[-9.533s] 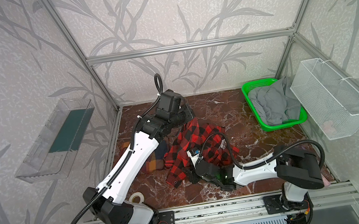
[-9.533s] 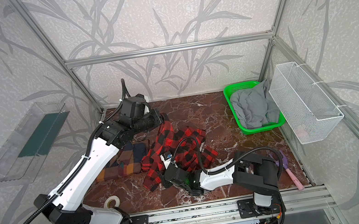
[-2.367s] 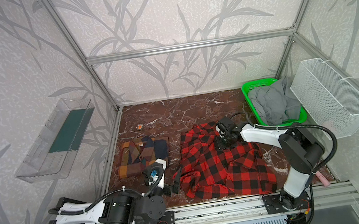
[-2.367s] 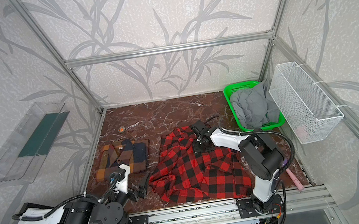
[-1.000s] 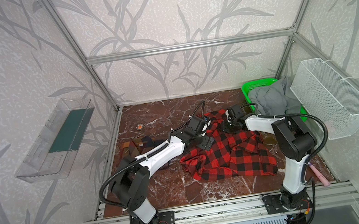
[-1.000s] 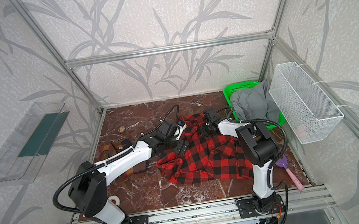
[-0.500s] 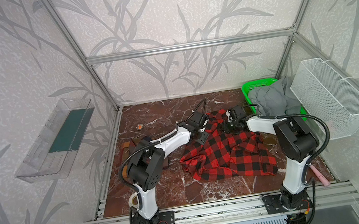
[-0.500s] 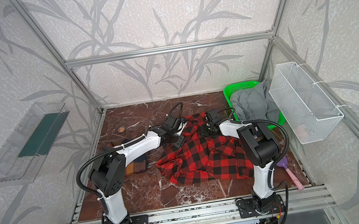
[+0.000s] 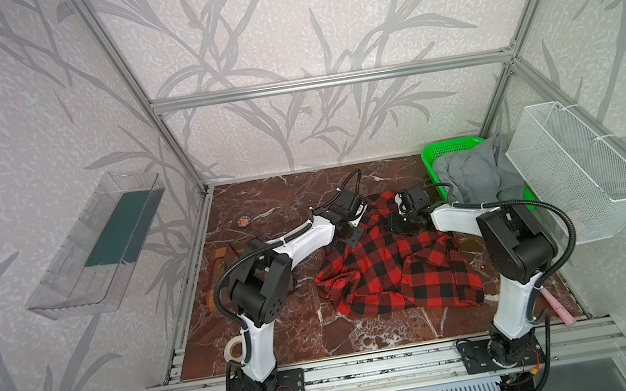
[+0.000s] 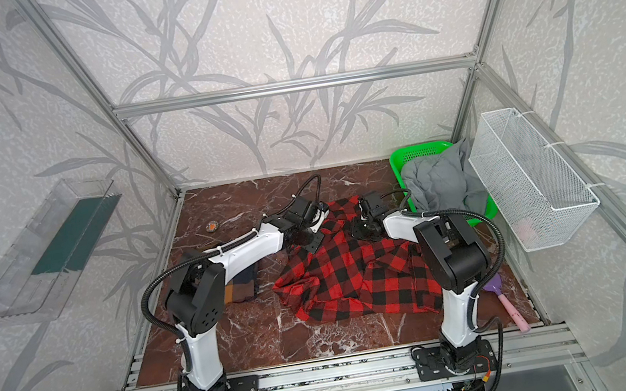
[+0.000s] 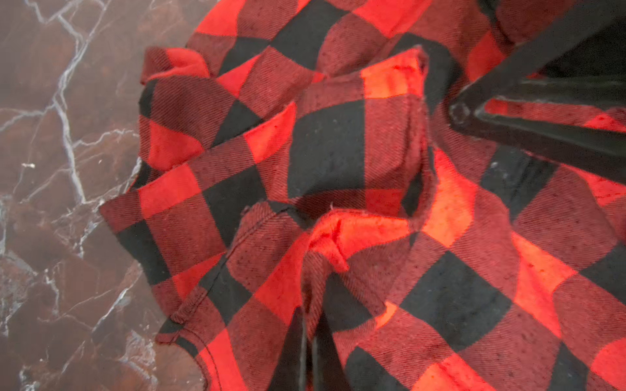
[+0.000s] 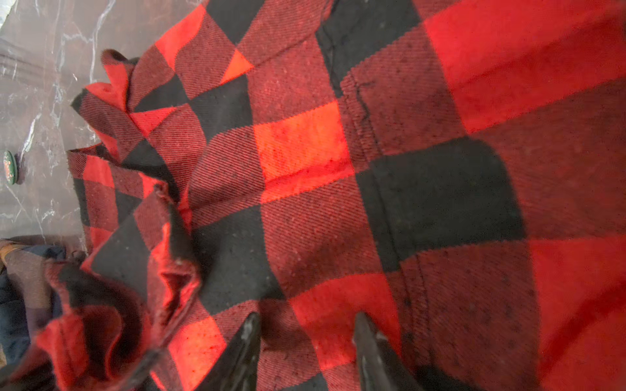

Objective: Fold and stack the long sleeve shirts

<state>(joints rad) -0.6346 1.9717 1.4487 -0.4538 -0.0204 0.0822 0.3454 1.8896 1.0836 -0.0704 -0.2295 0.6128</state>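
The red-and-black shirt [image 9: 398, 272] lies rumpled on the marble table [image 9: 302, 332], its far edge hidden under both arms; a fold is pinched by the closed left gripper [image 11: 310, 325]; the right gripper [image 12: 305, 328] is seen half-spread on the cloth, with any grip indiscernible; the plaid shirt [image 10: 241, 287] is mostly covered by the left arm.
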